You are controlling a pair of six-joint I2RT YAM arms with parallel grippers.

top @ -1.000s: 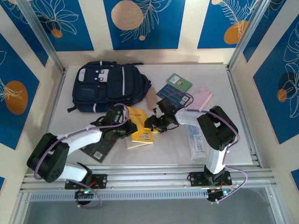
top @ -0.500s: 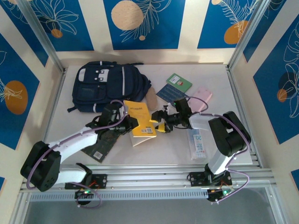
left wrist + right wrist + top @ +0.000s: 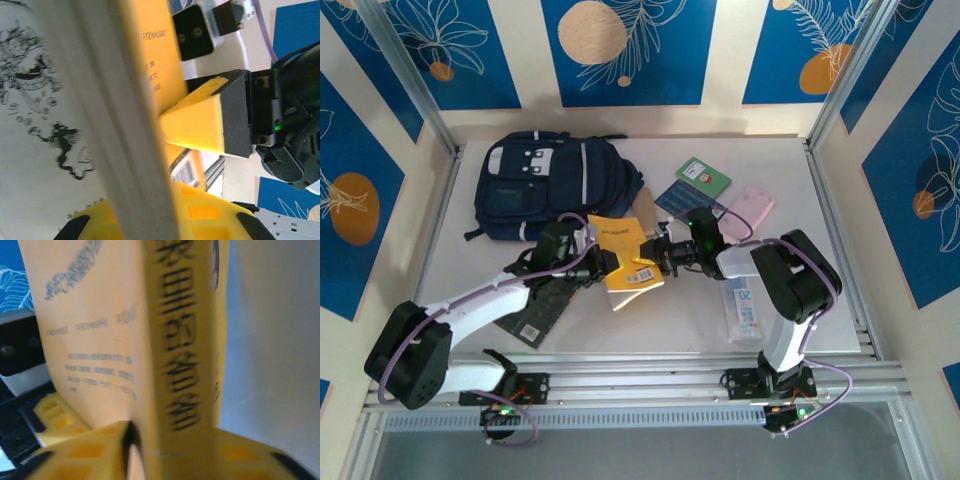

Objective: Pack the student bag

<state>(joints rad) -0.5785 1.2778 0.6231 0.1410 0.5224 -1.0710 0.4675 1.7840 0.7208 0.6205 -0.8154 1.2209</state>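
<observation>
Book [image 3: 625,255] is clamped by left fingers [image 3: 200,215] and right fingers [image 3: 75,455] mid-handover; carrying into the backpack [image 3: 550,185] is judged next.

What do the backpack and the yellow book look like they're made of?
Backpack: woven fabric, likely nylon or polyester, matte navy; it slumps softly, with pockets and stripe trim. Yellow book: paper with a smooth card cover, likely a softcover; there is print on the cover and pale page edges.

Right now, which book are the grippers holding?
The yellow book, tilted between the left gripper and right gripper, each closed on an edge. The green booklet, blue book and dark booklet lie flat, ungripped.
</observation>
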